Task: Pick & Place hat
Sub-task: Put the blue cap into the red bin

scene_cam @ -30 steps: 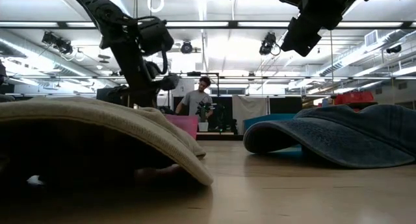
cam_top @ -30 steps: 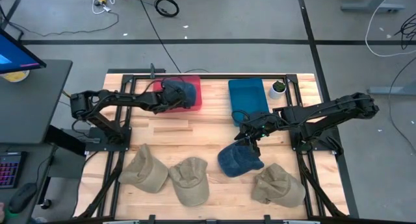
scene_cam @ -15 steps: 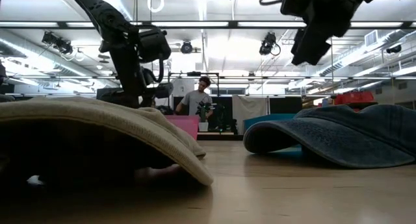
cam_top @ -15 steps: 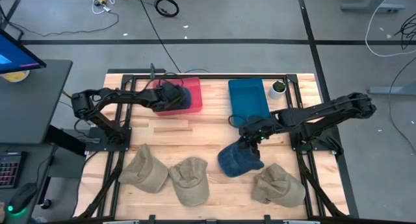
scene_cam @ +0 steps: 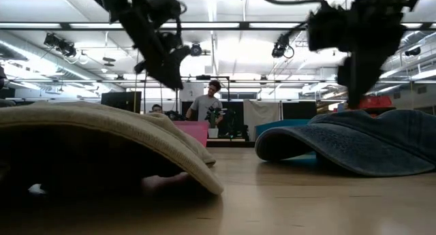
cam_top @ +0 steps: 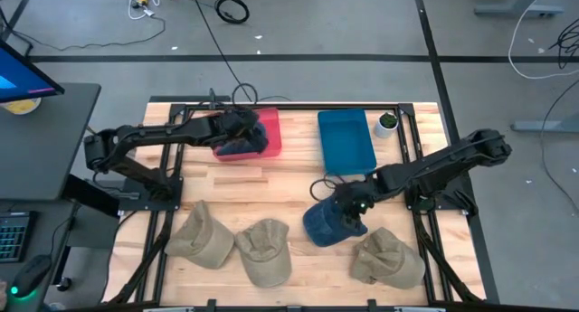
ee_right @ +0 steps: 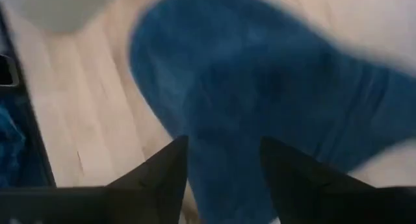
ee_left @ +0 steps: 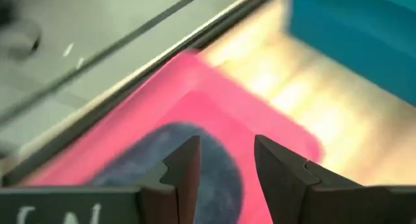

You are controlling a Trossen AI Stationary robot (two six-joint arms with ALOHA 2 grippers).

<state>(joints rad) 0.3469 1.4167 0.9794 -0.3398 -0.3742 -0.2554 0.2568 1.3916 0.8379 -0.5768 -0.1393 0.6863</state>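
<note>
Right now the right gripper (cam_top: 351, 206) sits lower centre-right of the high view, fingers spread, straddling the blue hat (cam_top: 331, 223) on the table (cam_top: 289, 185). Risk: closing there could pinch only a fold of soft fabric, so the hat droops, drags, or slips on the lift. The tan hat (cam_top: 387, 256) lies just beside it and could snag. Left gripper (cam_top: 242, 124), fingers parted and empty, hangs over the red bin (cam_top: 270, 131), upper centre-left, where another blue hat (ee_left: 175, 185) lies. The blue bin (cam_top: 345, 138) stands just above.
</note>
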